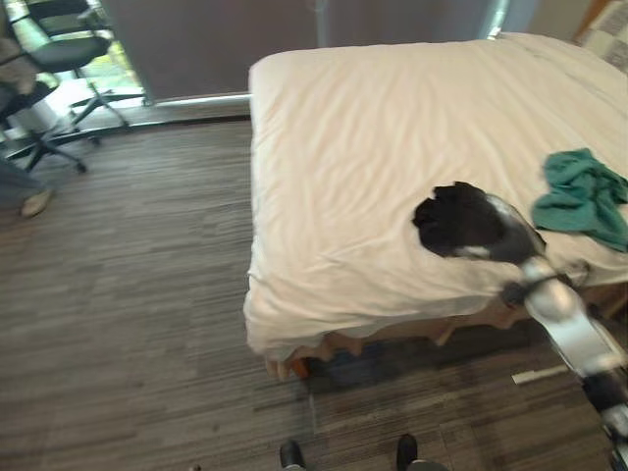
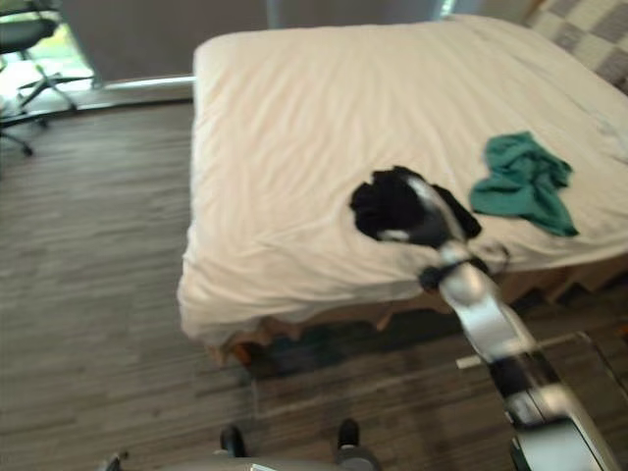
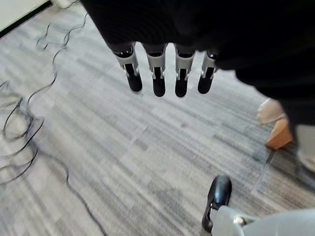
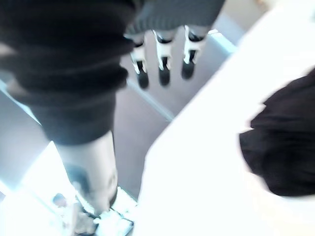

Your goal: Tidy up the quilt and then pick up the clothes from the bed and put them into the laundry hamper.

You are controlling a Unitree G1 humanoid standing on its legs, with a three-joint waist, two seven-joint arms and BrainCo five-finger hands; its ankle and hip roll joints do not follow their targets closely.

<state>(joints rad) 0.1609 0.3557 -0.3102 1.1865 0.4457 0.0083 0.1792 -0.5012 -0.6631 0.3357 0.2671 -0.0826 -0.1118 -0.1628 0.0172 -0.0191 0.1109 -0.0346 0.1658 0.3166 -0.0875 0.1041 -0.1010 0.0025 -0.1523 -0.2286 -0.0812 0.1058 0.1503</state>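
A white quilt (image 1: 373, 128) lies spread over the bed. A crumpled black garment (image 1: 446, 218) sits near the bed's near edge, and a teal garment (image 1: 584, 196) lies to its right. My right hand (image 1: 510, 234) reaches over the near edge and hovers at the black garment's right side. In the right wrist view its fingers (image 4: 164, 69) are straight and hold nothing, with the black garment (image 4: 283, 142) beside them on the quilt. My left hand (image 3: 157, 73) hangs over the wood floor with straight fingers and nothing in it.
The bed's wooden frame (image 1: 392, 339) shows under the quilt's hanging edge. Office chairs (image 1: 59, 49) stand at the far left by the window, with a person's shoe (image 1: 37, 202) near them. A checkered pillow (image 2: 589, 29) lies at the bed's far right. Wood floor spreads to the left.
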